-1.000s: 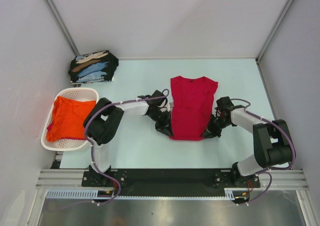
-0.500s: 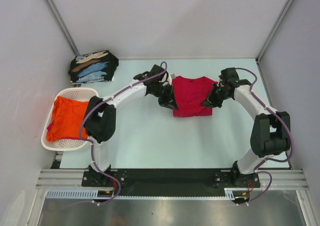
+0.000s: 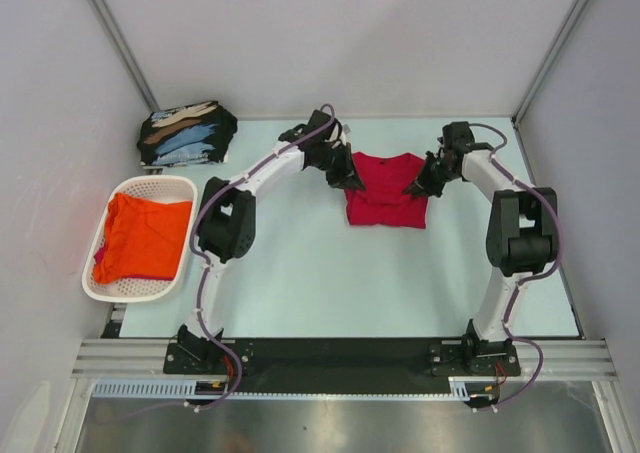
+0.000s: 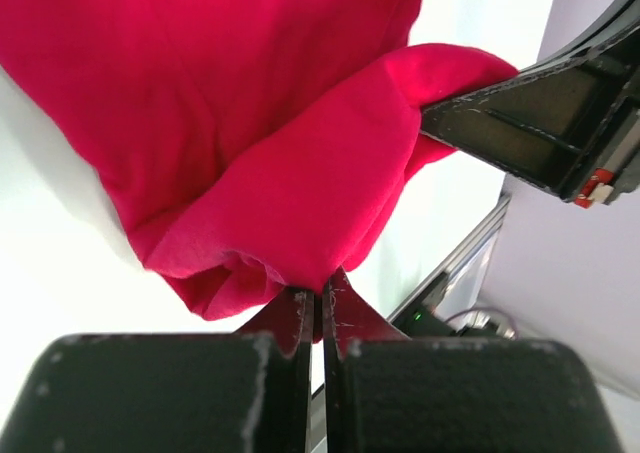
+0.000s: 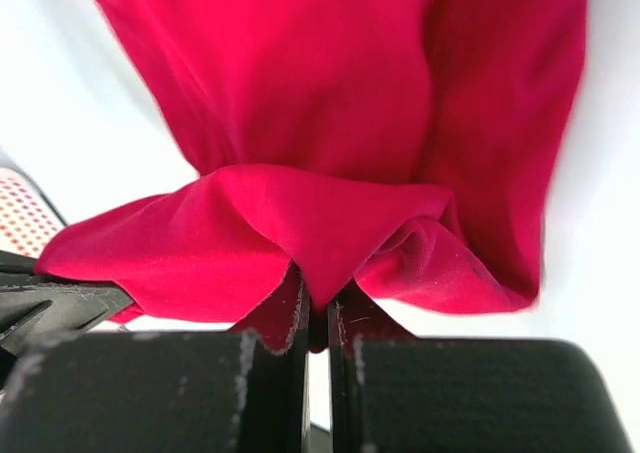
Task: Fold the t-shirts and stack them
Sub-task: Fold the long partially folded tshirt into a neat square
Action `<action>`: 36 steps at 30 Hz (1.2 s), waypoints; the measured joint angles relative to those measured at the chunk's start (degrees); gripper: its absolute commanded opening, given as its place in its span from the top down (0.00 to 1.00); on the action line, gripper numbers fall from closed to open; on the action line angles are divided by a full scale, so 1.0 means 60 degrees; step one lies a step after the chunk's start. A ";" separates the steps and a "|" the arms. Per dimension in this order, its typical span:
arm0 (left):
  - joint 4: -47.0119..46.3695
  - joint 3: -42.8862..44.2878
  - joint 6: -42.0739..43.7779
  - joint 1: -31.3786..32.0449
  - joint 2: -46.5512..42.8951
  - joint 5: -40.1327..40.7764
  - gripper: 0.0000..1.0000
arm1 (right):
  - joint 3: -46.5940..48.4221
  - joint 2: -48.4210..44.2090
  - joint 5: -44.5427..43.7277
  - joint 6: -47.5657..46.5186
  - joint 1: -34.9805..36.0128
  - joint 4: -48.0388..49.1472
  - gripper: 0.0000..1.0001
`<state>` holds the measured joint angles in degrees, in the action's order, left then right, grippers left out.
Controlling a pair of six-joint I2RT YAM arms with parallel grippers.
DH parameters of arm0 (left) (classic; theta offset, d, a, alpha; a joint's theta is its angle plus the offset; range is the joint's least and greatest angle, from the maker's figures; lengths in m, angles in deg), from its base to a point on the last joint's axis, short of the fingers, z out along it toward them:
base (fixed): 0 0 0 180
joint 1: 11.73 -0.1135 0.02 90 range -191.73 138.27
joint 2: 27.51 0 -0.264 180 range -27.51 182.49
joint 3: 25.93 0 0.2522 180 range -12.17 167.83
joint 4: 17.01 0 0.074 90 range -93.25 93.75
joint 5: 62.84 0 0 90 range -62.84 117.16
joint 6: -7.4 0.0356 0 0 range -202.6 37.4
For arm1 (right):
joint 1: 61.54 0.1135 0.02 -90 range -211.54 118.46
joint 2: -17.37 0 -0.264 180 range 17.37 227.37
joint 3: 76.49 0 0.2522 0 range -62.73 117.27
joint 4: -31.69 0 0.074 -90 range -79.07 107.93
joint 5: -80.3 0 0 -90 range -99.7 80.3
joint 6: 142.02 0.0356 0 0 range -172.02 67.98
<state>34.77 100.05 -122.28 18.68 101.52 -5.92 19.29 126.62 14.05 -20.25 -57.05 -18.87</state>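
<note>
A crimson red t-shirt (image 3: 384, 195) lies folded in half at the far middle of the table. My left gripper (image 3: 352, 180) is shut on its left hem corner (image 4: 300, 263), held over the shirt's far left edge. Across from it, my right gripper (image 3: 418, 186) is shut on the right hem corner (image 5: 325, 273) over the far right edge. In the white basket (image 3: 100, 273) at the left lies an orange t-shirt (image 3: 140, 235). Folded black t-shirts (image 3: 186, 133) with light-blue and tan prints sit stacked at the far left corner.
Grey walls with metal posts (image 3: 120, 43) close in the table on three sides. Both arm bases stand on the black rail (image 3: 340, 355) at the near edge.
Both grippers have carried the red shirt's near hem away from the bases to its collar end. The shirt went from spread long to folded in half.
</note>
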 measured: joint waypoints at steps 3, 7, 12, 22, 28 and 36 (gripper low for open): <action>-0.0113 0.0350 -0.0291 -0.0124 0.0168 0.0015 1.00 | 0.0543 0.0361 0.0058 -0.0047 -0.0033 0.0138 1.00; -0.0357 0.0747 -0.0656 -0.0244 0.0470 -0.0015 1.00 | 0.1322 0.1002 0.0135 -0.0062 -0.0044 0.0291 1.00; -0.0659 0.1424 -0.1002 -0.0346 0.1260 -0.0299 0.92 | 0.1949 0.1814 0.0186 -0.0073 -0.0076 0.0364 1.00; -0.1523 0.2353 -0.1759 -0.0648 0.2703 -0.1089 0.00 | 0.2444 0.2663 0.0051 0.0091 -0.0215 0.0743 0.44; -0.2524 0.1585 -0.1814 -0.0841 0.2164 -0.1246 0.00 | 0.1581 0.2025 -0.1060 0.0477 -0.0182 0.2634 0.20; -0.3497 -0.0616 -0.1832 -0.0871 0.0503 -0.1614 1.00 | 0.0353 0.0047 -0.1912 0.0911 -0.0182 0.4204 1.00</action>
<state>13.79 96.36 -133.27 13.46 104.54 -15.61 21.41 126.91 2.57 -14.79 -58.14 6.36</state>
